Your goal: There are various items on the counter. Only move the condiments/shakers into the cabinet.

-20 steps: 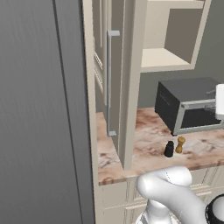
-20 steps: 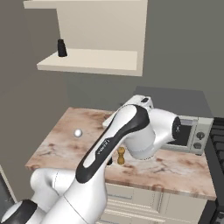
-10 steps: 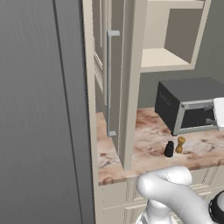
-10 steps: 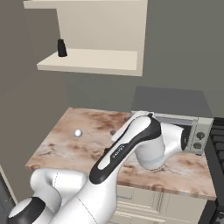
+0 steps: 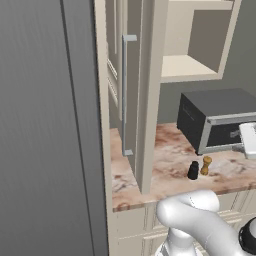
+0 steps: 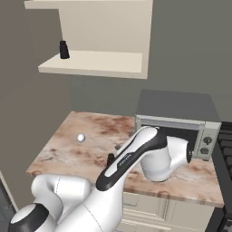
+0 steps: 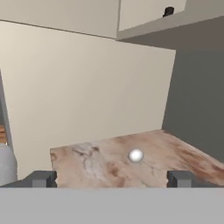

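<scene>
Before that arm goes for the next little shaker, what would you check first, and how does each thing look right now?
1. Tool open and carrying nothing: ok; its fingertips stand wide apart with only counter between them.
2. Cabinet door open: ok; swung out, shelf exposed.
3. One black shaker already on the shelf: ok.
4. Shakers left on the counter: not ok; a black shaker and a tan shaker stand side by side in front of the microwave.
5. Tool aimed at those shakers: not ok; the hand view faces a small white ball instead.
</scene>
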Tool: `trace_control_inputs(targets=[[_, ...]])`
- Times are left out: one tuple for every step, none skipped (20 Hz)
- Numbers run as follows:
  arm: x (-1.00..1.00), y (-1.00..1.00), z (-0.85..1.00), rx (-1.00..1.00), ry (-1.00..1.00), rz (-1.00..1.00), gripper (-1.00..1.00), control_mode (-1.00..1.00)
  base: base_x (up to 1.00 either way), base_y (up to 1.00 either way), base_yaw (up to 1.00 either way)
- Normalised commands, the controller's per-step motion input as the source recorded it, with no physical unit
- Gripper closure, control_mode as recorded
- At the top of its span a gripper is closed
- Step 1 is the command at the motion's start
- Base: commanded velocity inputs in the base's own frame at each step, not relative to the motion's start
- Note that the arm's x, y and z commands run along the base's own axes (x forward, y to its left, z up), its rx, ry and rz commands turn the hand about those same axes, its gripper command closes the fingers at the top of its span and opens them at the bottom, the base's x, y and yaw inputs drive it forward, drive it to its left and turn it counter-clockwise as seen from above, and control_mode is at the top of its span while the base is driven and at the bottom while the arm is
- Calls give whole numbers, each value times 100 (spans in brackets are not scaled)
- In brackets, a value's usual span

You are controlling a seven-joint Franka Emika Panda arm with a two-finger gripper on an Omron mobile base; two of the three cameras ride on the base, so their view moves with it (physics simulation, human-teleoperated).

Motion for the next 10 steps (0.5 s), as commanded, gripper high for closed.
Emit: trace_control_inputs(targets=[[0,0,-40,0,13,0,-100,-100,0,0,0],[0,0,-41,0,15,0,-100,-100,0,0,0],[0,0,-43,0,15,0,-100,-100,0,0,0],[0,0,-46,0,15,0,-100,-100,0,0,0],[0,0,-39,0,13,0,-100,-100,0,0,0],[0,0,-36,0,13,0,-100,-100,0,0,0],[0,0,-36,0,13,0,-100,-100,0,0,0],[0,0,-39,0,13,0,-100,-100,0,0,0],[0,0,-39,0,13,0,-100,-100,0,0,0],[0,0,-39,0,13,0,-100,-100,0,0,0]])
